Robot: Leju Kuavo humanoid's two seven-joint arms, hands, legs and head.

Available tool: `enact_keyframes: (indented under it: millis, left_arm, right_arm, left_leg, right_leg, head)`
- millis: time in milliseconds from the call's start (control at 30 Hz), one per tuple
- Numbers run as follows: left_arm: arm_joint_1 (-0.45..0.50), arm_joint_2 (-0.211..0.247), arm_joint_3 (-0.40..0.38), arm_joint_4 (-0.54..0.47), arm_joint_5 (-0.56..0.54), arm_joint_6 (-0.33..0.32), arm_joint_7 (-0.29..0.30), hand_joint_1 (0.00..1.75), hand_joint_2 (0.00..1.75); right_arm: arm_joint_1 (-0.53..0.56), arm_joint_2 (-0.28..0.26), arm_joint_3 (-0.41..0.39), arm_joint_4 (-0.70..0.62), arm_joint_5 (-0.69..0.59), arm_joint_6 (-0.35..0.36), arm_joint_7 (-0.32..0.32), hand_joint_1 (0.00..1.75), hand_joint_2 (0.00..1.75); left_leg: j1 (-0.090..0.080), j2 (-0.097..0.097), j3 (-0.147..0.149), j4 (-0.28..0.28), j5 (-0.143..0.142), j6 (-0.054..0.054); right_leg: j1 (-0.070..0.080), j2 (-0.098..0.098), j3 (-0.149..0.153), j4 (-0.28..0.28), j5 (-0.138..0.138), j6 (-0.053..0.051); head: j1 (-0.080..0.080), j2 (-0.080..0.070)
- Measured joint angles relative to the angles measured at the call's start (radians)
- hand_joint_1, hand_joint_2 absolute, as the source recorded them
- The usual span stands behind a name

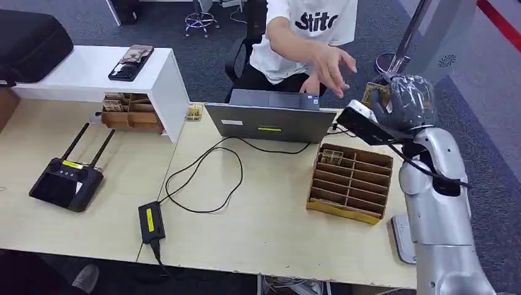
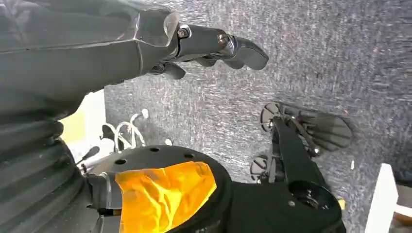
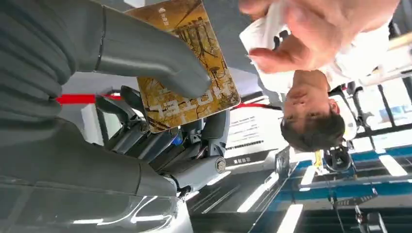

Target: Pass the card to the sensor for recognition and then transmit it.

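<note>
My right hand (image 1: 405, 101) is raised at the table's far right and grips a yellow-brown printed card (image 1: 375, 93). In the right wrist view the thumb presses the card (image 3: 194, 73) against the darker fingers (image 3: 145, 131). A person's hand (image 1: 332, 67) reaches out just left of the card, apart from it; that hand (image 3: 311, 34) hovers close to the card's edge. A black camera is mounted on my right wrist. My left hand (image 2: 214, 46) hangs over grey carpet with nothing in it, fingers apart.
A grey laptop (image 1: 270, 120) stands in front of the seated person. A brown slotted card box (image 1: 351, 182) sits on the table right of centre. A black cable (image 1: 203, 178), a power brick (image 1: 151, 222), a remote controller (image 1: 64, 181) and a white shelf (image 1: 104, 74) lie to the left.
</note>
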Motion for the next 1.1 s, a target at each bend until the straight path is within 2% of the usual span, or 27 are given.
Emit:
enact_keyframes:
  millis: [100,267,600,667,733,767,800,833,1100]
  left_arm:
    - [-0.005,0.0,-0.011,0.0,0.0,-0.005,-0.001,0.0,1.75]
    - [-0.007,0.0,-0.023,0.0,0.0,0.0,0.008,0.0,1.75]
    - [-0.007,0.0,-0.041,0.0,0.0,0.002,0.018,0.0,1.75]
    - [-0.007,0.0,-0.042,0.0,0.0,0.002,0.018,0.0,1.75]
    - [-0.007,0.0,-0.042,0.0,0.0,0.002,0.018,0.0,1.75]
    - [-0.007,0.0,-0.042,0.0,0.0,0.002,0.018,0.0,1.75]
    - [-0.007,0.0,-0.042,0.0,0.0,0.002,0.018,0.0,1.75]
    - [-0.007,0.0,-0.042,0.0,0.0,0.002,0.018,0.0,1.75]
    - [-0.007,0.0,-0.043,0.0,0.0,0.002,0.018,0.0,1.75]
  right_arm:
    - [-0.095,0.018,0.046,0.102,0.038,0.008,0.039,1.75,1.75]
    - [-0.208,0.049,0.083,0.241,0.071,0.017,0.067,1.75,1.75]
    - [-0.268,0.087,0.12,0.386,0.108,0.019,0.089,1.75,1.75]
    - [-0.271,0.091,0.122,0.4,0.11,0.019,0.089,1.69,1.75]
    - [-0.275,0.094,0.124,0.413,0.116,0.018,0.089,1.43,1.75]
    - [-0.277,0.095,0.125,0.419,0.119,0.018,0.089,1.03,1.75]
    - [-0.278,0.097,0.126,0.426,0.12,0.018,0.089,0.23,1.75]
    - [-0.278,0.097,0.126,0.429,0.121,0.016,0.087,0.0,1.75]
    - [-0.277,0.101,0.126,0.453,0.121,0.013,0.073,0.0,1.75]
  left_leg:
    - [0.0,-0.001,0.0,0.0,0.0,0.0]
    - [0.0,-0.001,0.0,0.0,0.001,-0.001]
    - [0.0,-0.002,0.0,0.0,0.0,-0.001]
    - [0.0,-0.002,-0.001,0.0,0.0,-0.001]
    - [0.0,-0.002,-0.001,0.0,0.0,-0.001]
    - [0.0,-0.002,-0.001,0.0,0.0,-0.001]
    - [0.0,-0.002,-0.001,0.0,0.0,-0.001]
    - [0.0,-0.002,-0.001,0.0,0.0,-0.001]
    - [0.0,-0.002,0.0,0.0,0.0,-0.001]
  right_leg:
    - [0.0,-0.001,0.0,0.0,0.0,0.0]
    - [0.0,-0.001,0.0,0.0,0.0,0.0]
    - [0.0,-0.002,0.0,0.0,0.0,0.0]
    - [0.0,-0.002,0.0,0.0,0.0,0.0]
    - [0.0,-0.002,0.0,0.0,0.0,0.0]
    - [0.0,-0.002,0.0,0.0,0.0,0.0]
    - [0.0,-0.002,0.0,0.0,0.0,0.0]
    - [0.0,-0.002,0.0,0.0,0.0,0.0]
    - [0.0,-0.002,-0.001,0.0,0.0,0.0]
  head:
    - [0.0,0.0]
    - [0.0,0.0]
    - [0.0,0.0]
    - [0.0,0.0]
    - [0.0,0.0]
    - [0.0,0.0]
    - [0.0,0.0]
    - [0.0,0.0]
    - [0.0,0.0]
